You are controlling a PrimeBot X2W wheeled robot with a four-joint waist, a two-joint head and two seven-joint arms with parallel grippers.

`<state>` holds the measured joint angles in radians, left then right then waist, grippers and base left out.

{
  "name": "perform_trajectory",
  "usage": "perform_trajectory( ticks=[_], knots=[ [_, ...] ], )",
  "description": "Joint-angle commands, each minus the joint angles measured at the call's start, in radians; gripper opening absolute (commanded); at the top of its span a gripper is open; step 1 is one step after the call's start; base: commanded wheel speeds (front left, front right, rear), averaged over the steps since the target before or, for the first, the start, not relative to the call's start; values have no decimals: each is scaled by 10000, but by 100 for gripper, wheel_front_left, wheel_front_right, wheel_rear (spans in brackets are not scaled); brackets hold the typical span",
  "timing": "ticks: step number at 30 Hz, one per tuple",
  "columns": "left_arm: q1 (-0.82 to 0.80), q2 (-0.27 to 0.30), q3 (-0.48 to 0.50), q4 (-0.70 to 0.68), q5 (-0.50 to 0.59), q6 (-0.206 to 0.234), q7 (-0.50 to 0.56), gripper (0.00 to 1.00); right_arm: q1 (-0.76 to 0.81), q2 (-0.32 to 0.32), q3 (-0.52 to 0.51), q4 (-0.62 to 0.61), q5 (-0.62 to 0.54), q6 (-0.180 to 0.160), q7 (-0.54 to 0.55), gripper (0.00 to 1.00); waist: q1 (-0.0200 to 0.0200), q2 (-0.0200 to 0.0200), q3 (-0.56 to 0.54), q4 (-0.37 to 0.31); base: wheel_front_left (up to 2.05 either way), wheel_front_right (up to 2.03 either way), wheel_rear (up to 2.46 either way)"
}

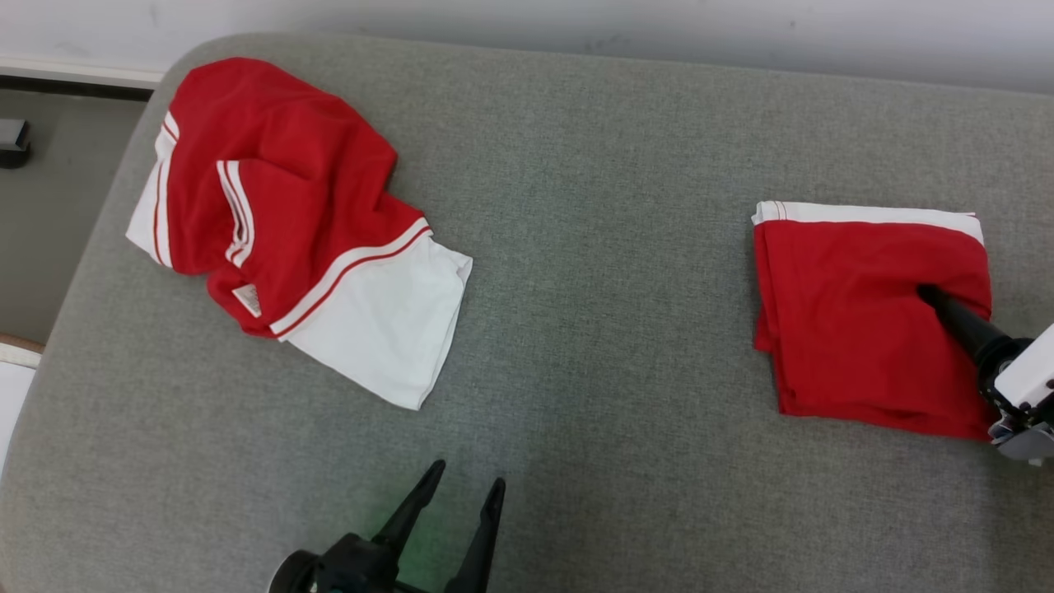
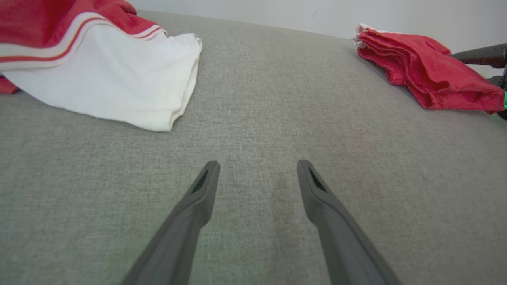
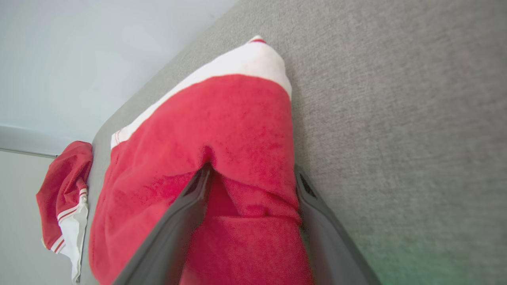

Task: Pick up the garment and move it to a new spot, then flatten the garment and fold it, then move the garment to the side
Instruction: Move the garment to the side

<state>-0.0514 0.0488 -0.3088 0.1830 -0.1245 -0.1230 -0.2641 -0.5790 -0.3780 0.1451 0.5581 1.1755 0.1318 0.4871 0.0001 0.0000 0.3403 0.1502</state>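
Your right gripper (image 3: pixel 253 170) stands wide open, its fingers astride the right side of the folded garment (image 1: pixel 856 313), which lies to the right on the grey surface (image 1: pixel 617 165). I think nothing is pinched. If you pull the gripper back carelessly, a finger may catch the top layer and drag it, and the fold would open. A push to the right may send the cloth further across the surface. Your left gripper (image 1: pixel 465 482) is open too, over bare surface at the near edge. The crumpled garment (image 1: pixel 280 214) lies at the far left corner.
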Motion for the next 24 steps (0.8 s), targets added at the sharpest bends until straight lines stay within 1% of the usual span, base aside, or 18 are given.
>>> perform_trajectory(
  ticks=[1, 2, 3, 4, 5, 9, 12, 18, 24],
  knots=[
    [-141, 36, -13, -23, -24, -14, -2, 100, 91, 282, 243, 151, 172, -20, 60, 100, -1, 0, 49, 29, 0, 0, 0],
    [-183, 34, -28, -54, -53, -11, -2, 100, 69, 296, 314, 106, 224, -19, -24, 90, -1, 0, 67, 33, 0, 0, 0],
    [-226, 36, -47, -88, -81, -7, -4, 100, 56, 297, 357, 102, 308, -20, -90, 36, -1, 0, 79, 35, 0, 0, 0],
    [-265, 36, -57, -123, -113, 8, -2, 100, 37, 297, 408, 102, 353, -20, -158, 29, -1, 0, 80, 28, 0, 0, 0],
    [-286, 34, -67, -155, -112, 30, -4, 100, 14, 293, 487, 60, 400, -19, -213, 0, -1, 0, 74, 11, 0, 0, 0],
    [-339, 36, -65, -283, -147, 73, -2, 100, -80, 125, 702, -79, 567, -19, -441, 0, -1, 0, 44, -168, 0, 0, 0],
    [-360, 36, -41, -376, -81, 106, -2, 100, -97, -142, 844, -159, 662, -20, -570, 0, -1, 0, 13, -425, 0, 0, 0],
    [-327, 37, 101, -475, 100, 94, -4, 100, -189, -498, 1115, -225, 785, -19, -799, 0, -1, 0, 51, -1307, 0, 0, 0],
    [-614, 146, 94, -584, 334, 24, -4, 100, -397, -1111, 1271, -179, 578, -19, -1265, 0, -1, 0, 559, -2136, 0, 0, 0]
  ],
)
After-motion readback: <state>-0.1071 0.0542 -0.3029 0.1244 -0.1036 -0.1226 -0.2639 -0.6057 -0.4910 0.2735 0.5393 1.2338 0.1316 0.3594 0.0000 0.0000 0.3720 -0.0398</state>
